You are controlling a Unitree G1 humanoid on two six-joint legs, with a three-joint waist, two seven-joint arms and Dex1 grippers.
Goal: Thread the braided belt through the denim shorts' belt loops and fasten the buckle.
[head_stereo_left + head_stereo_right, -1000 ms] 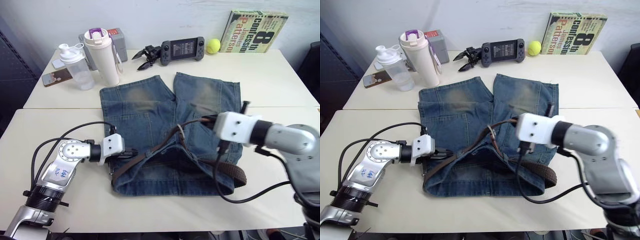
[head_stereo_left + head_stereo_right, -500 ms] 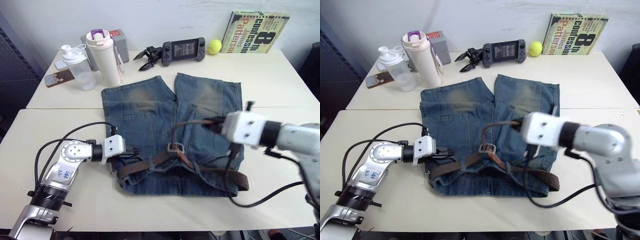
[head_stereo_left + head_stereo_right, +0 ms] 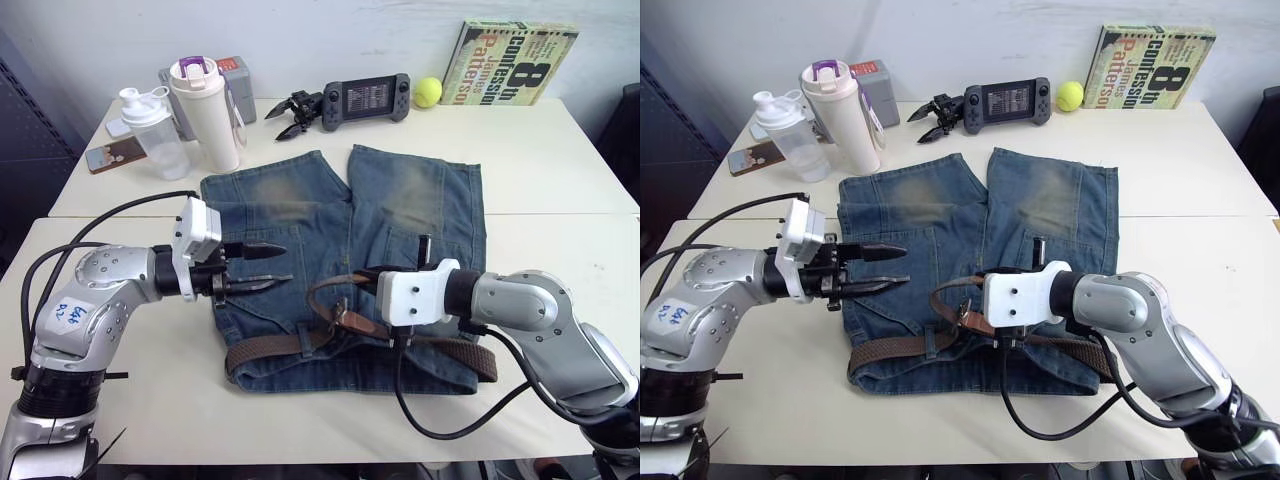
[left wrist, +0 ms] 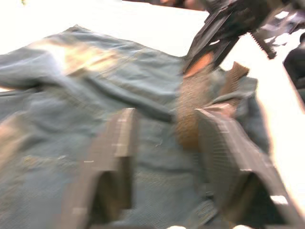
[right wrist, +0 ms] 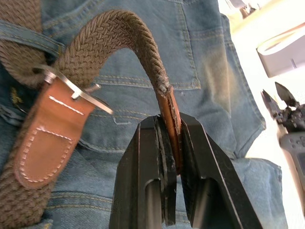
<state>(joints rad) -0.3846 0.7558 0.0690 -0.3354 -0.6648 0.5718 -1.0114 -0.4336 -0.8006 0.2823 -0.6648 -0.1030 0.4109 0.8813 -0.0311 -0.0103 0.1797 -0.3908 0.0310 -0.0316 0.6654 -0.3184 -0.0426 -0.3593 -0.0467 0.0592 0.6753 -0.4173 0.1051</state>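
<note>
- Head views: two pale, smooth tabletops [image 3: 560,150] butted together in front of a white wall; faded denim shorts [image 3: 300,215] spread flat across the seam, legs toward the wall, worn brownish patches on both thighs.
- Along the waistband, woven dark-brown braided belt [image 3: 270,347] lying across the near edge, arching up into a loop at the middle; belt loops not clearly told apart here.
- Left gripper [image 3: 268,266] hovering over the shorts' left pocket area, black fingers parted and empty.
- Right gripper [image 3: 985,292] at the belt's raised loop, beside the small metal buckle [image 3: 967,315].
- At the far edge: white cylindrical tumbler [image 3: 205,112], clear shaker bottle [image 3: 152,130], black handheld console [image 3: 365,98], round yellow-green ball [image 3: 427,92], a book [image 3: 518,62] leaning upright.
- Left wrist view: blurred; two dark ribbed fingers [image 4: 116,157] spread well apart above crumpled denim, belt beyond them.
- Right wrist view: black fingers [image 5: 195,162] pinched narrowly on the tan leather tip where the braid ends; silver frame and prong resting on a stitched tan leather tab.
</note>
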